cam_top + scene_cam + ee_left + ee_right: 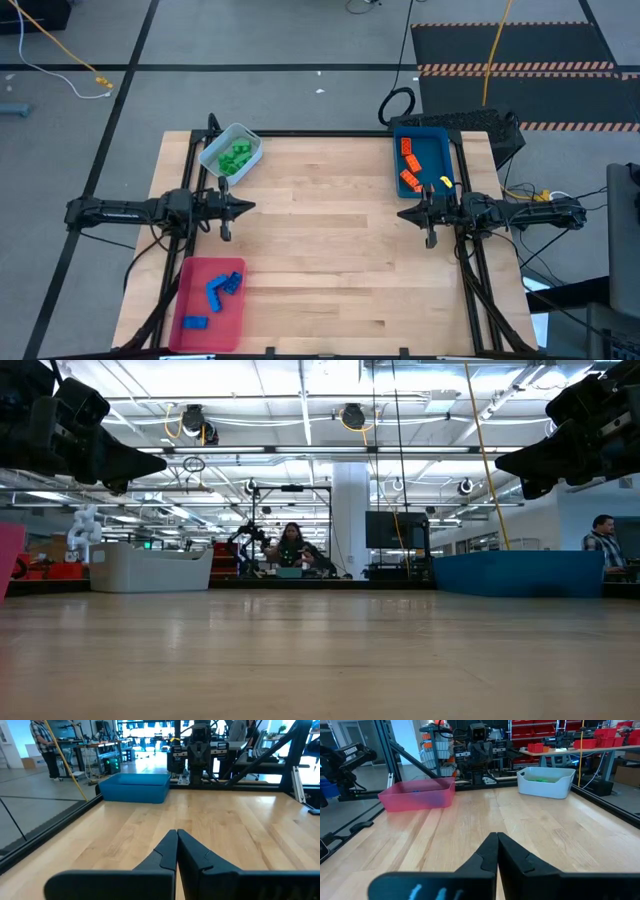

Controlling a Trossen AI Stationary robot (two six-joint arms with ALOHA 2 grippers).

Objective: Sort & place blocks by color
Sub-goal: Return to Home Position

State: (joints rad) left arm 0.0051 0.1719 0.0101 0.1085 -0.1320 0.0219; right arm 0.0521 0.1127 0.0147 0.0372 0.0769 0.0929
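- The left claw [246, 207], pressed together and empty, hangs above the counter [320, 250].
- The right claw [404, 213] is likewise closed and empty.
- The green blocks [236, 155] lie in the pale tray [241, 132], the orange blocks [410, 165] in the blue tray [432, 145], and the blue blocks [220, 290] in the red tray [205, 335].

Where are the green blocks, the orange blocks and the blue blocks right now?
green blocks [236, 156], high view, middle of the pile in the pale tray [256, 143].
orange blocks [415, 163], high view, middle brick in the blue tray [436, 148].
blue blocks [214, 291], high view, long brick in the red tray [226, 326].
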